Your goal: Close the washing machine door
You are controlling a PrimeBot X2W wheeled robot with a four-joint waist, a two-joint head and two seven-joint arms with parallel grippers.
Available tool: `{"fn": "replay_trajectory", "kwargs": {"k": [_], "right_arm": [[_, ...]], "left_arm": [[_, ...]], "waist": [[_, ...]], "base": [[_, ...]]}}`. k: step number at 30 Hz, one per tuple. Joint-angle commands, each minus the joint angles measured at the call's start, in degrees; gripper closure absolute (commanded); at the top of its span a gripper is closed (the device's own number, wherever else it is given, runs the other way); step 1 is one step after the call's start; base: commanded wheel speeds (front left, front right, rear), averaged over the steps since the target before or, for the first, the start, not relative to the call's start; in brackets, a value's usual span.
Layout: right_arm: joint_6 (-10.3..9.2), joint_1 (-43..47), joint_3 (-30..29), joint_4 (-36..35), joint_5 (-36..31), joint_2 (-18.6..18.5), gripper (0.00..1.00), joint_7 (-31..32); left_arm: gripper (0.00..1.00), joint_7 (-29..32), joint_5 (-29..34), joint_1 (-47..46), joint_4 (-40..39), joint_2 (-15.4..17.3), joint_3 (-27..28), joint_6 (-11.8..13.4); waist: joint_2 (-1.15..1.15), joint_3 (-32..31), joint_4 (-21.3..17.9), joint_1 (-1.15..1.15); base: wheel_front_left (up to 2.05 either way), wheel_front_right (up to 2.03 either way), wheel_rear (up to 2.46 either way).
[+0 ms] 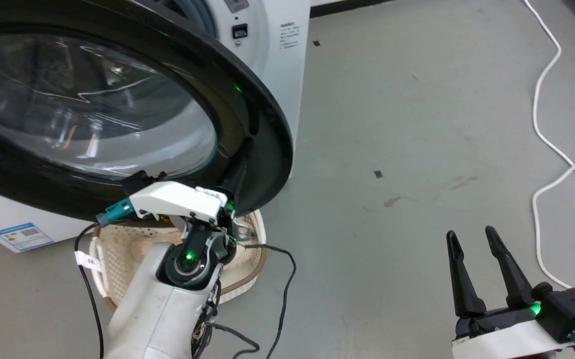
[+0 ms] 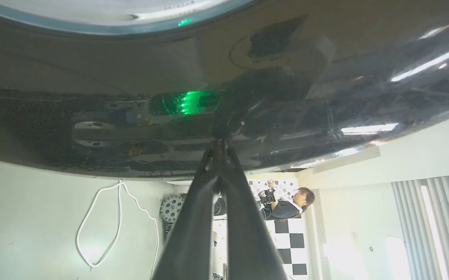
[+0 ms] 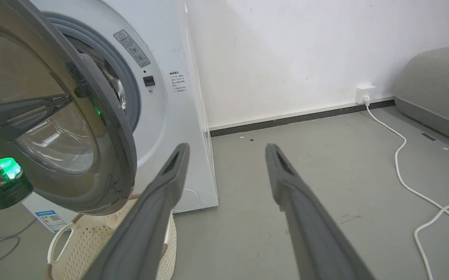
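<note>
Two dark fingers of the left gripper (image 2: 220, 142) lie pressed together with nothing between them, and in the left wrist view their tips meet their own reflection, so they appear to touch the glossy black rim of the washing machine door (image 1: 118, 104). The contact is low on the rim's outer face, toward the free edge that carries the latch side. The door stands partly open, swung out over a cream laundry basket (image 1: 133, 249). Beyond the door lies the white washing machine (image 1: 272, 45), its grey gasket showing in the gap. My reading is that the push should run straight along the fingers, into the door face and on toward the machine front. The right gripper (image 1: 471, 232) rests well apart over bare floor, fingers spread and empty, so the left arm is far nearer.
</note>
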Motion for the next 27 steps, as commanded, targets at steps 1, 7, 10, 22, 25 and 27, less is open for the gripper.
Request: {"fn": "replay_trajectory", "kwargs": {"k": [1, 7, 10, 22, 25, 27], "right_arm": [[0.05, -0.71, -0.01, -0.04, 0.39, 0.36, 0.00, -0.19], [0.05, 0.05, -0.70, -0.38, 0.05, 0.37, 0.00, -0.20], [0.05, 0.45, -0.72, -0.64, 0.21, 0.08, 0.00, -0.20], [0.05, 2.46, -1.38, -0.87, 0.54, -1.34, 0.00, -0.20], [0.05, 3.12, -1.40, -0.84, 0.40, -1.43, 0.00, -0.20], [0.05, 3.58, -1.69, -0.71, 0.21, -1.50, 0.00, -0.20]], "left_arm": [[1.00, -0.29, -0.16, -0.40, 0.74, 0.14, -0.63, -0.51], [1.00, 2.33, 2.73, 2.75, -1.13, 0.49, -5.45, -0.90], [1.00, 2.40, 5.91, 6.26, -5.56, 2.37, -7.87, -0.92], [1.00, -15.04, 38.73, 15.96, -15.38, 18.86, -16.85, 1.55], [1.00, -17.44, 45.71, 17.82, -17.30, 20.76, -14.64, 4.79], [1.00, -17.78, 51.43, 19.29, -19.36, 21.55, -12.64, 7.46]], "waist": [[0.00, -0.48, 0.74, 0.00], [0.00, -2.39, 4.75, 0.00], [0.00, -3.61, 7.29, 0.00], [0.00, -8.02, 16.63, 0.00], [0.00, -8.78, 18.41, 0.00], [0.00, -9.16, 19.50, 0.00]], "base": [[0.00, 0.00, 0.00], [0.00, 0.00, 0.00], [0.00, 0.00, 0.00], [0.00, 0.00, 0.00], [0.00, 0.00, 0.00], [0.00, 0.00, 0.00]]}}
